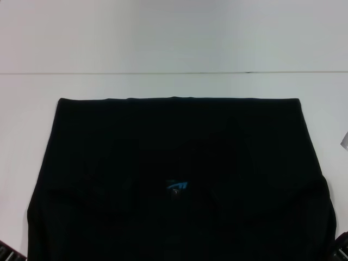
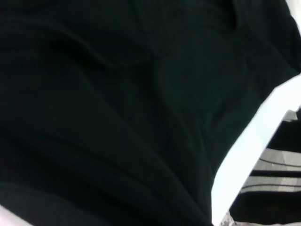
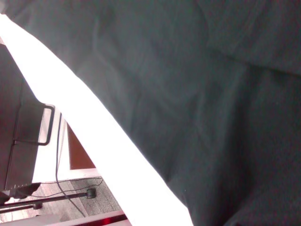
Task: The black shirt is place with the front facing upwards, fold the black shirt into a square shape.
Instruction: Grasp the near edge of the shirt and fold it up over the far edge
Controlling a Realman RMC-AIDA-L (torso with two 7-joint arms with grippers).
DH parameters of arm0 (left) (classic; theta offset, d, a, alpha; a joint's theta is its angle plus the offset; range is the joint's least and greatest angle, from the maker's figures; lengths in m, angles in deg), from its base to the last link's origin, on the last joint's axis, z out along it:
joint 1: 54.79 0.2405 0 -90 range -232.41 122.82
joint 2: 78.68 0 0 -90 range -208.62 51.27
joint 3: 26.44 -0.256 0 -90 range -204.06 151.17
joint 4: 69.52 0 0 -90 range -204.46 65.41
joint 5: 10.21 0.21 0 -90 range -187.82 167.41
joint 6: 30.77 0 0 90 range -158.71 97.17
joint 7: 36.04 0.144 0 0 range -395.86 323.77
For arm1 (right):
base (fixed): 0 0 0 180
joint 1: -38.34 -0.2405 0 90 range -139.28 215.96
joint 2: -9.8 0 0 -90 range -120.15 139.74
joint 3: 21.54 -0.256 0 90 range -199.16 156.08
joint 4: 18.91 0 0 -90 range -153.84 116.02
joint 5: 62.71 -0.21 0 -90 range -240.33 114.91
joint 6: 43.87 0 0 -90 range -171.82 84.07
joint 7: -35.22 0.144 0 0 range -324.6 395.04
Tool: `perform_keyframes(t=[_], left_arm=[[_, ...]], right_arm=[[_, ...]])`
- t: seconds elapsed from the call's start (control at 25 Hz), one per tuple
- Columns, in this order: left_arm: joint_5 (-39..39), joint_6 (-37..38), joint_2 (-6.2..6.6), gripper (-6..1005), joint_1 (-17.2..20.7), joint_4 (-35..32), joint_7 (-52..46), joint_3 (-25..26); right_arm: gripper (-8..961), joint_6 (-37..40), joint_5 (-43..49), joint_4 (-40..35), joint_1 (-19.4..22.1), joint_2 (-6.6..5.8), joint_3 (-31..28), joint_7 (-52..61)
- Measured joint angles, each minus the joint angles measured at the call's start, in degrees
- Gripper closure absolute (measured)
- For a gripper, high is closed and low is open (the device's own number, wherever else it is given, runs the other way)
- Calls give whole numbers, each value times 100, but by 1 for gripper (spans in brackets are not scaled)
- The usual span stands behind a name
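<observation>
The black shirt lies spread flat on the white table, filling the near half of the head view. Its far edge is a straight line across the table. A small blue logo shows near the middle front. No white letters show. The shirt's cloth fills the left wrist view and the right wrist view. A bit of my left arm shows at the bottom left corner and a bit of my right arm at the bottom right corner. Neither gripper's fingers show.
The table's bare white top stretches beyond the shirt to the far edge. A small grey object sits at the right border. The right wrist view shows the table's edge and the floor with a stand and cables below.
</observation>
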Motion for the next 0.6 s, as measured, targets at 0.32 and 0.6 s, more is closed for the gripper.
perform_keyframes(t=[0.32, 0.6], left_arm=[[-34, -250, 45, 973, -150, -18, 78, 475], [-48, -1075, 317, 973, -505, 28, -436, 1816]], right_arm=[[892, -333, -56, -37, 26, -41, -792, -57], [900, -960, -323, -5, -20, -221, -2199, 388]])
